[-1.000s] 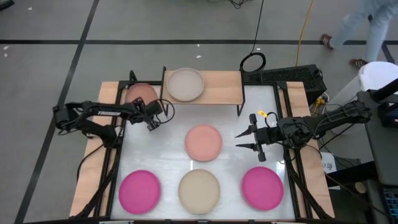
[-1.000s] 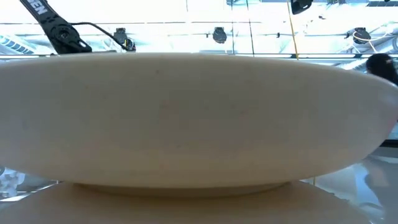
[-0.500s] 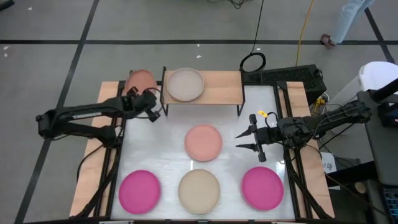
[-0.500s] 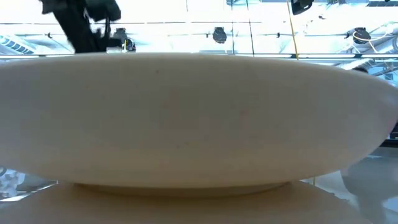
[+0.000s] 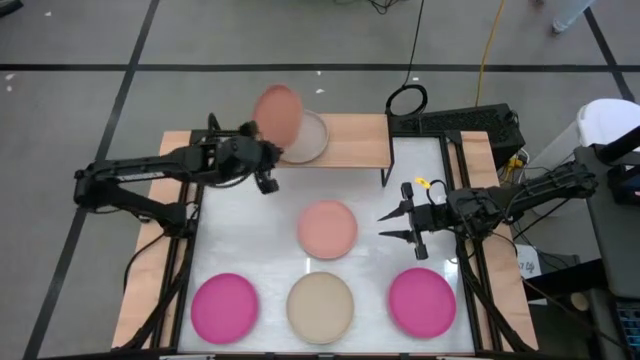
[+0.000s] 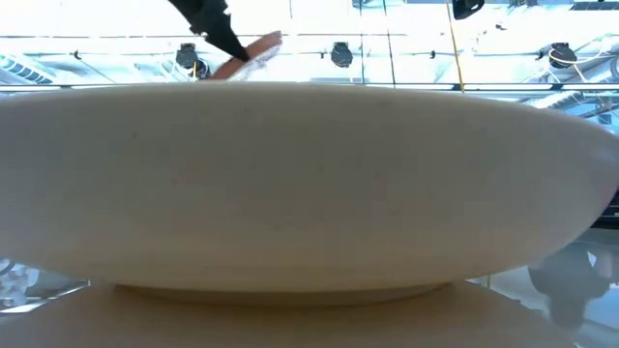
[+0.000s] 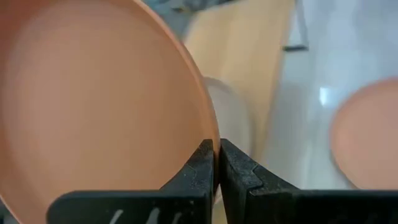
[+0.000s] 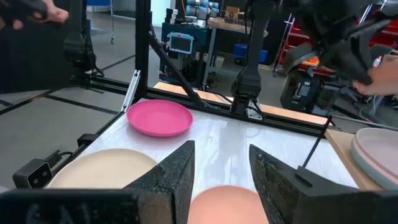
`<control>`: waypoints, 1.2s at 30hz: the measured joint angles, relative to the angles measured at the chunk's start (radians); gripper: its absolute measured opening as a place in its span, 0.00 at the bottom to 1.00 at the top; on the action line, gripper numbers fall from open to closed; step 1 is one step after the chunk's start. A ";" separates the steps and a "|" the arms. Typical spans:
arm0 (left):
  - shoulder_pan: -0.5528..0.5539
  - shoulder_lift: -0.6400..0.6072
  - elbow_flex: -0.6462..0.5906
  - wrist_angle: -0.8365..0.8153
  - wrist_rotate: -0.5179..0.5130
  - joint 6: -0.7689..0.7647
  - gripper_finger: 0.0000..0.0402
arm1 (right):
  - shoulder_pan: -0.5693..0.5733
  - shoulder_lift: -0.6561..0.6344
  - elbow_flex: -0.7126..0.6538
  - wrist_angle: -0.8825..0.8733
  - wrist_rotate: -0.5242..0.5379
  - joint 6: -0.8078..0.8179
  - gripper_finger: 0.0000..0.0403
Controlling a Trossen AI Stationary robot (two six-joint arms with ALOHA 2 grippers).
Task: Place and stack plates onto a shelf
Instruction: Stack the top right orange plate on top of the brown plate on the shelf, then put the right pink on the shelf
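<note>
Plates were the matter of this task, and five of them lay flat on the white counter (image 5: 250, 250) or the shelf while one was in the air. The counter filled the middle of the high view. The shelf (image 5: 350, 145), with its wooden top, stood at the upper middle and carried a pale plate (image 5: 310, 135) on its left half.

In the lower part of the frame lay a magenta plate (image 5: 224, 304) at the left, a beige plate (image 5: 320, 305) in the middle and a second magenta plate (image 5: 422, 300) at the right. A pink plate (image 5: 328, 227) lay in the centre.

The left gripper (image 7: 217, 163) had its jaws pinching the rim of the brownish-red plate (image 5: 278, 116). Half a second before, this plate was at the upper left, beside the shelf's left end. Now it was lifted and tilted on edge, partly over the pale plate. So I judged the carry almost finished; lowering it flat on the pale plate remained.

The right gripper (image 5: 398, 226) waited at the middle right with its jaws spread and nothing between them, and it had not moved.
</note>
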 joint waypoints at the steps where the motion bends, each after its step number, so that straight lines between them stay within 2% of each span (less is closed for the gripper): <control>1: 0.000 0.032 0.019 -0.003 0.019 0.018 0.03 | 0.000 0.000 0.000 0.000 0.000 -0.001 0.34; 7: 0.030 0.179 0.077 -0.005 0.080 0.095 0.03 | 0.000 0.000 0.000 -0.005 -0.001 -0.002 0.34; 13: 0.094 0.238 0.078 -0.038 0.084 0.091 0.03 | 0.000 0.000 0.000 -0.024 -0.003 0.000 0.34; 17: 0.123 0.241 0.079 -0.048 0.088 0.057 0.05 | 0.000 0.000 0.000 -0.026 -0.003 0.001 0.34; 23: 0.124 0.241 0.079 -0.047 0.097 0.042 0.20 | 0.000 0.000 0.000 -0.022 -0.003 0.001 0.34; 27: 0.125 0.241 0.079 -0.046 0.097 0.028 0.27 | 0.000 0.000 0.000 -0.017 -0.003 0.002 0.34; 36: 0.082 0.161 0.079 -0.046 0.094 -0.025 0.31 | 0.000 0.000 0.000 -0.018 -0.003 0.010 0.34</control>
